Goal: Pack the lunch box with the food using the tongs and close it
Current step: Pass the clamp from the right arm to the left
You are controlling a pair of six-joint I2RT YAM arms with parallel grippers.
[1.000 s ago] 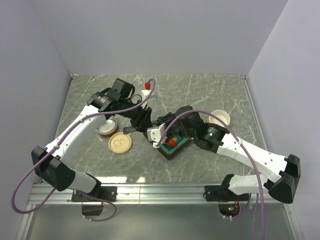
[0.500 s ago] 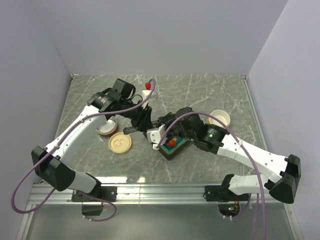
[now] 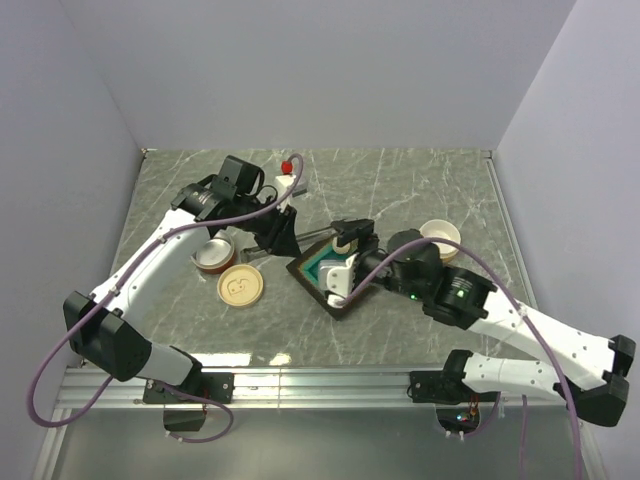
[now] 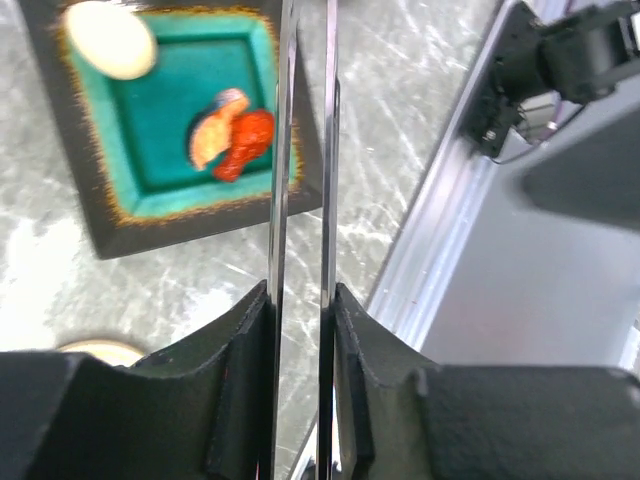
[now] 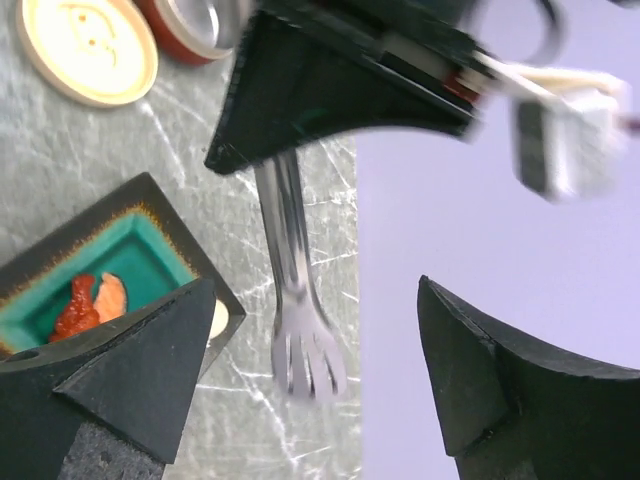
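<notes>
My left gripper [image 3: 280,236] [image 4: 300,292] is shut on the tongs [image 4: 302,150], whose two thin metal arms run forward between its fingers past the dish's right edge. The dark square dish [image 3: 312,262] [image 4: 95,215] has a teal inside. In it lie the food: a cream egg-shaped piece [image 4: 110,38] and orange-red lumps [image 4: 238,135] [image 5: 88,302]. My right gripper [image 3: 348,240] [image 5: 315,290] hangs open above the dish's far side, with the tongs' forked tip [image 5: 310,365] showing between its fingers, not touching them. The lunch box [image 3: 213,253], round and red-brown, stands to the left with its cream lid [image 3: 240,287] beside it.
A cream round cup [image 3: 440,235] stands right of the dish, behind the right arm. The metal rail of the table's near edge [image 4: 440,250] runs close to the dish. Walls close the table in on three sides.
My right gripper has opened and risen a little, still over the dish. My left gripper has closed further on the tongs and shifted slightly back.
</notes>
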